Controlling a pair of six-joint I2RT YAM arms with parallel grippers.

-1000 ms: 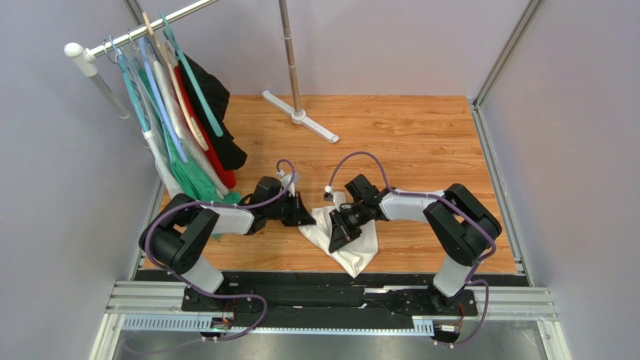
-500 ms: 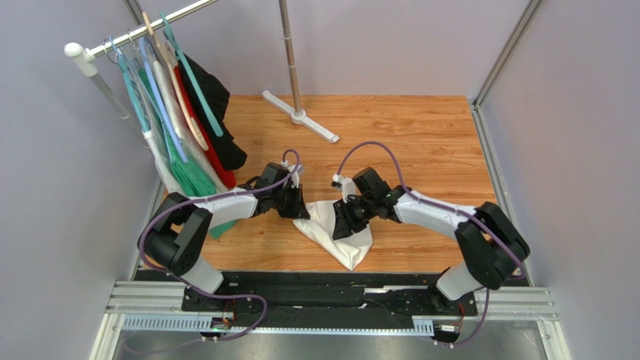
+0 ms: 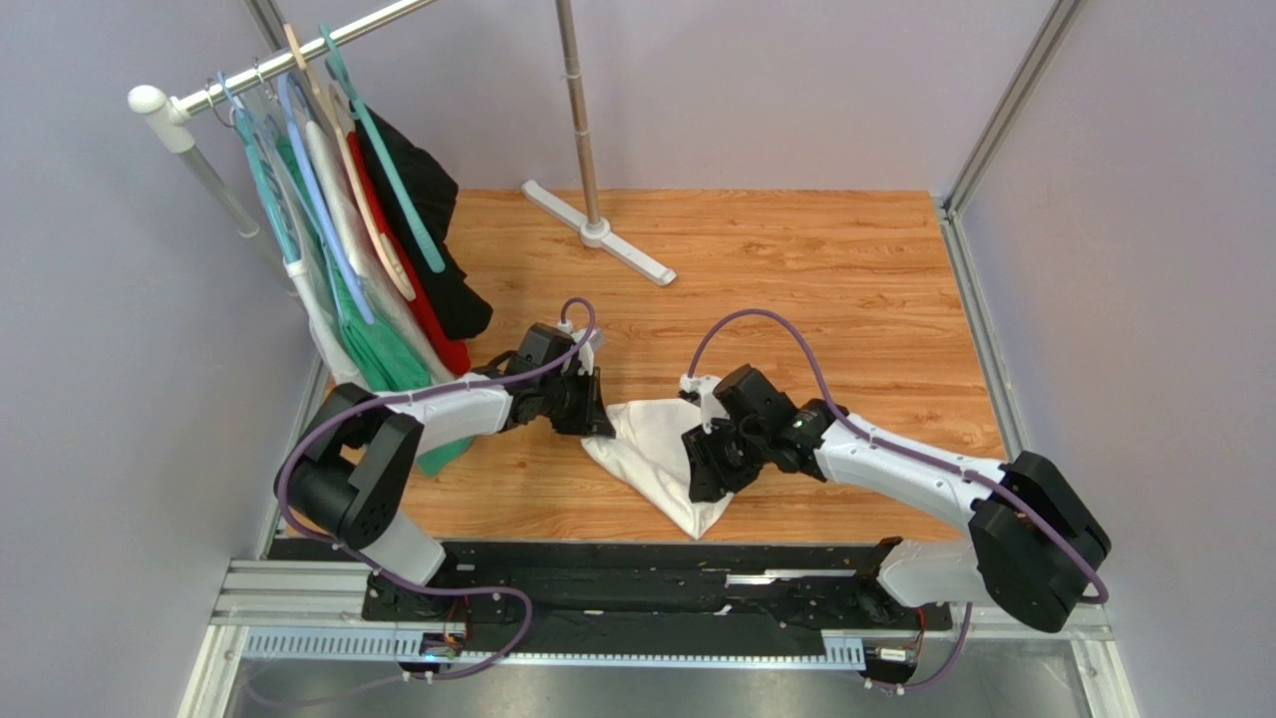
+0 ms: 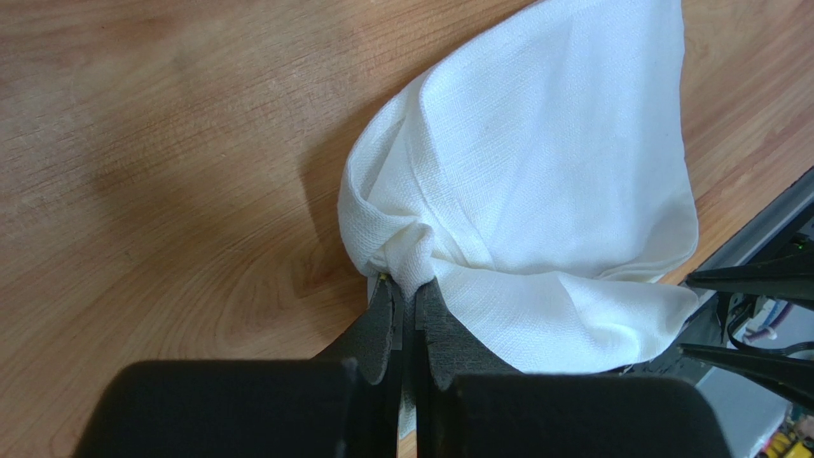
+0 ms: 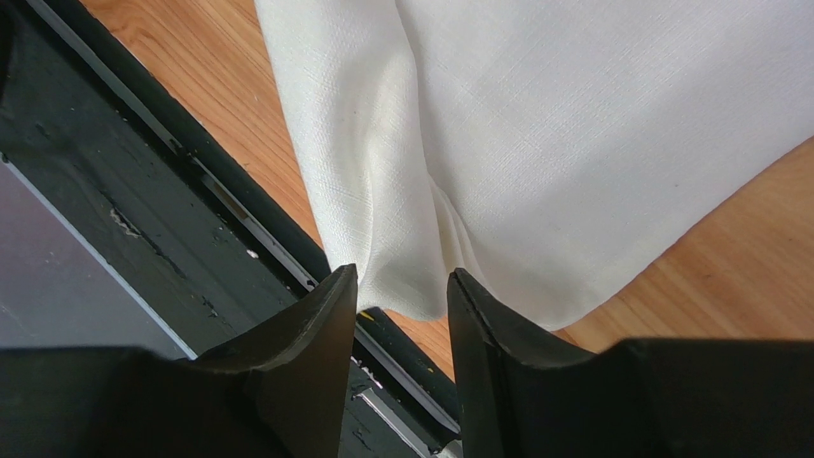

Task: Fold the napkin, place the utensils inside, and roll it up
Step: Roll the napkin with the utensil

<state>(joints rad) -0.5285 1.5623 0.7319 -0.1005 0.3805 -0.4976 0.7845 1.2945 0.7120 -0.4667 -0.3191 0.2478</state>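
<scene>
The white napkin (image 3: 655, 449) lies crumpled in a rough triangle on the wooden table, its tip toward the near edge. My left gripper (image 3: 596, 421) is shut on the napkin's left corner (image 4: 406, 256), the cloth bunched between the fingers. My right gripper (image 3: 707, 467) hovers over the napkin's right side with its jaws open. In the right wrist view the napkin (image 5: 573, 143) hangs just past the gap between the two fingers (image 5: 315, 324), not pinched. No utensils are in view.
A clothes rack (image 3: 285, 60) with several hanging garments stands at the left, with a green cloth (image 3: 382, 359) low on it. The rack's pole and foot (image 3: 599, 232) stand at the back centre. The black rail (image 3: 674, 561) runs along the near table edge, close to the napkin's tip.
The right gripper has let go of the napkin, opened, and risen a little, shifting slightly to the right. The left gripper shifted slightly away while keeping hold of the corner.
</scene>
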